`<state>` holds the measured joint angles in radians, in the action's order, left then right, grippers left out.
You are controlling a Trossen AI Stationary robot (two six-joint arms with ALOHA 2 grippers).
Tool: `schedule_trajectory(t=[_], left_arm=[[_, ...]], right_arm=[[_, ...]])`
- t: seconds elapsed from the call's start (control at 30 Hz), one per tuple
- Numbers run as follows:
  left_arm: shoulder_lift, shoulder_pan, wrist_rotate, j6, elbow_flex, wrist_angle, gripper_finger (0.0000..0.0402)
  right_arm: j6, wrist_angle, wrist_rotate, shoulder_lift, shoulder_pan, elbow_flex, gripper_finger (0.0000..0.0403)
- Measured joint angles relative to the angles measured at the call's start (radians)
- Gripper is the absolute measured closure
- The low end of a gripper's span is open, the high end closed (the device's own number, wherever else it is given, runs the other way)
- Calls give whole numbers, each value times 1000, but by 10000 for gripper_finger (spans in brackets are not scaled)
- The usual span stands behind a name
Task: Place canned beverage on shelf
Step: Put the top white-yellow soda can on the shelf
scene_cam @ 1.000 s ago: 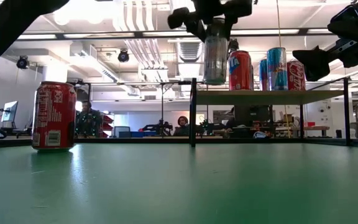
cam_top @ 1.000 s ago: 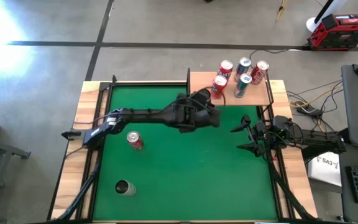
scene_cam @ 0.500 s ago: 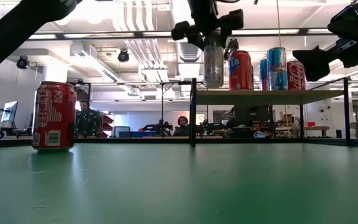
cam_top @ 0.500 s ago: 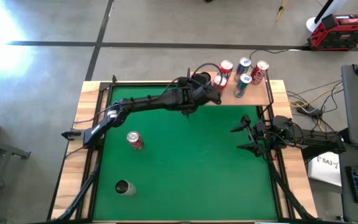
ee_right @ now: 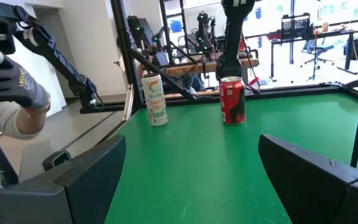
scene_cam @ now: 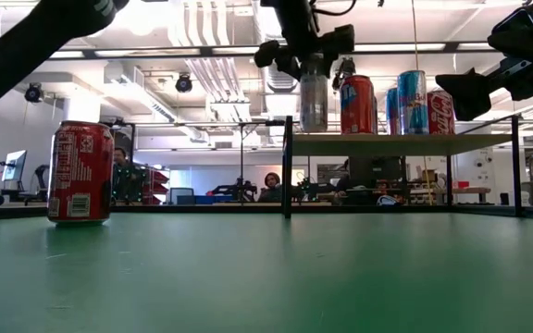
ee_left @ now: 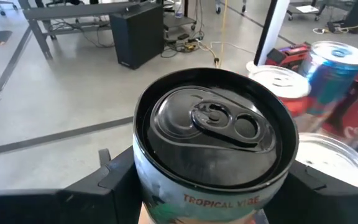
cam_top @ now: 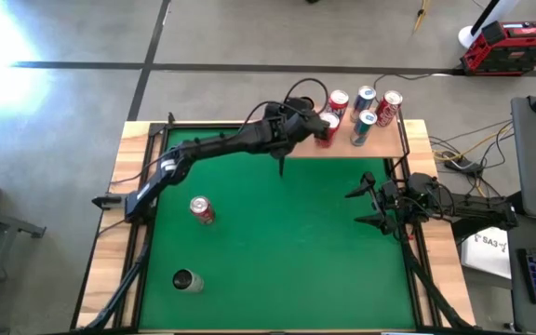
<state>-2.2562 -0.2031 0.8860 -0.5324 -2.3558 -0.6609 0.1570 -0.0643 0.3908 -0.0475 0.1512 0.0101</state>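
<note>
Left pincer is clamped on a tall slim can, hanging just over the shelf edge, other cans right beside it. Right pincer sits spread open, well apart from the shelf.

Eight cans (six at shelf), two arms.

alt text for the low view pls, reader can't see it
Seen level across the green mat, the left gripper holds a slim pale can upright at the raised shelf's left end, beside several cans already standing there. A red can stands on the mat at left.
</note>
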Motion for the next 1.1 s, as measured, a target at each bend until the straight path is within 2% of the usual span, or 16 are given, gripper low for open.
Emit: schedule_trajectory(t=[0.77, 1.1], left_arm=[[-1, -134, -221, 77, 2, 53, 163], [-36, -151, -272, 105, 5, 110, 162]], right_arm=[[0, 0, 0, 0, 0, 0, 44], [0, 0, 0, 0, 0, 0, 44]])
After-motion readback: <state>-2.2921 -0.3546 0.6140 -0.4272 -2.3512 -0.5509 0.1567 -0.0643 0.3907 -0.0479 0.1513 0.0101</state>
